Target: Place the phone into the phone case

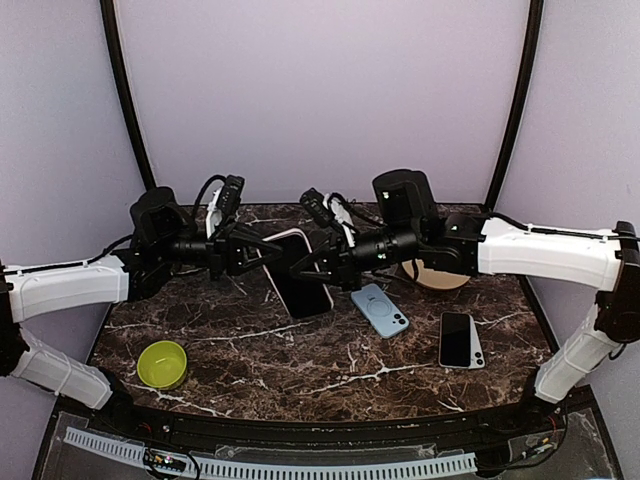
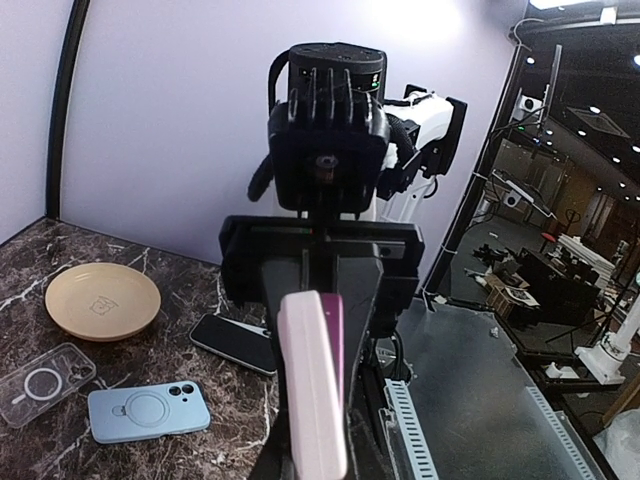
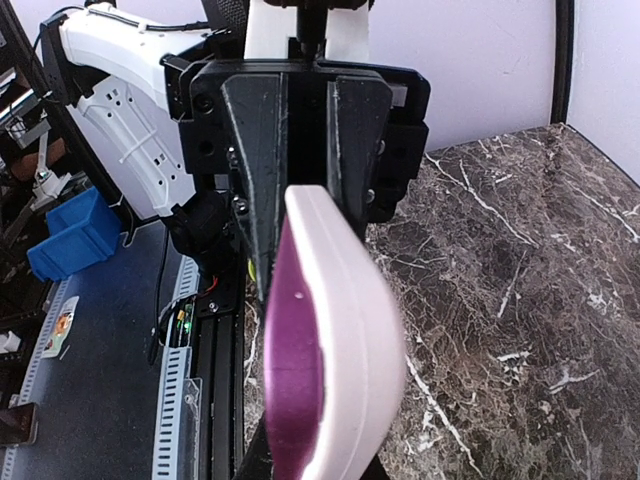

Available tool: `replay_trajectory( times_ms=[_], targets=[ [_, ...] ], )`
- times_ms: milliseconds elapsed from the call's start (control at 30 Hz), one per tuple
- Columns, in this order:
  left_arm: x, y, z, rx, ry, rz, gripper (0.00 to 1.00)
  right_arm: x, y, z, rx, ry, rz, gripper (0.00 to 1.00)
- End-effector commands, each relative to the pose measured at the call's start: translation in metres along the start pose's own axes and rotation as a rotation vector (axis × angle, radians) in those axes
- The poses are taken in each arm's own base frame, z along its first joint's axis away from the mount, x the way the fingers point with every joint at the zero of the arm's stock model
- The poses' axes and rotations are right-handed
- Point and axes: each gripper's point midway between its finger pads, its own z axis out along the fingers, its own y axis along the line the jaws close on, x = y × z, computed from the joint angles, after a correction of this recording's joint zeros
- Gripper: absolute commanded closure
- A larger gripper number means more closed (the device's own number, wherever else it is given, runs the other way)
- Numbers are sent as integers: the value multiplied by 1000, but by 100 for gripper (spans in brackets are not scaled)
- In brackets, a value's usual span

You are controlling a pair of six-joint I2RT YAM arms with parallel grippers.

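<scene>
A pink phone case [image 1: 297,275] hangs tilted above the middle of the table, and a dark-screened phone [image 1: 300,285] fills its face. My left gripper [image 1: 262,255] is shut on its left edge. My right gripper [image 1: 318,262] pinches its right edge. The left wrist view shows the case [image 2: 312,400] edge-on between my fingers, with a magenta strip [image 2: 333,340] along its right side. In the right wrist view the pink case [image 3: 345,340] fills the lower centre with a magenta face [image 3: 295,370], and it hides only the tips of my fingers.
A blue phone case [image 1: 379,309] and a black phone [image 1: 461,339] lie right of centre. A tan plate [image 1: 440,275] sits behind the right arm. A green bowl [image 1: 163,363] stands front left. A clear case [image 2: 42,380] lies by the blue one [image 2: 148,410].
</scene>
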Motion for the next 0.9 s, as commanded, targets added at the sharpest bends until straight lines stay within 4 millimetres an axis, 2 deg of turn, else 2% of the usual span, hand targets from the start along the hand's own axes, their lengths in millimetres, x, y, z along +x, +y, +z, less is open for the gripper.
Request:
replay_trajectory(
  times_ms=[0,33,67,100,133,167,233,367,533,667,733,800,833,867],
  targets=[
    [-24,-23,-4,47,-56,94,100,-25,-10,-9,52,-74,-28,100],
    [-23,-22,-4,43,-56,92,97,-30,-10,-12,58,-86,-35,100],
    [-23,-20,-4,34,-59,93,83,-34,-9,-15,63,-98,-42,100],
    [-23,-21,-4,31,-59,95,75,-39,-8,-17,69,-111,-48,100],
    [-23,-19,-5,20,-63,100,57,-44,-7,-21,75,-124,-57,100],
    [-22,-19,-5,15,-64,103,45,-50,-5,-24,79,-138,-65,100],
    [-21,-17,-7,-5,-69,117,37,-61,-1,-31,82,-167,-80,100],
    [-16,-16,-8,-20,-67,131,32,-90,8,-47,85,-274,-120,100],
    [-10,-17,-3,-24,-62,141,34,-109,20,-55,45,-355,-156,100],
    [-8,-19,3,-19,-63,144,43,-118,26,-53,-2,-391,-167,100],
    [-6,-18,6,-10,-61,132,51,-119,27,-50,-20,-394,-164,100],
    [-8,-20,8,0,-72,131,70,-118,26,-46,-35,-389,-161,100],
    [-7,-21,9,2,-73,123,75,-118,27,-44,-42,-389,-160,100],
    [-7,-20,9,3,-75,123,86,-118,27,-43,-49,-388,-157,100]
  ],
)
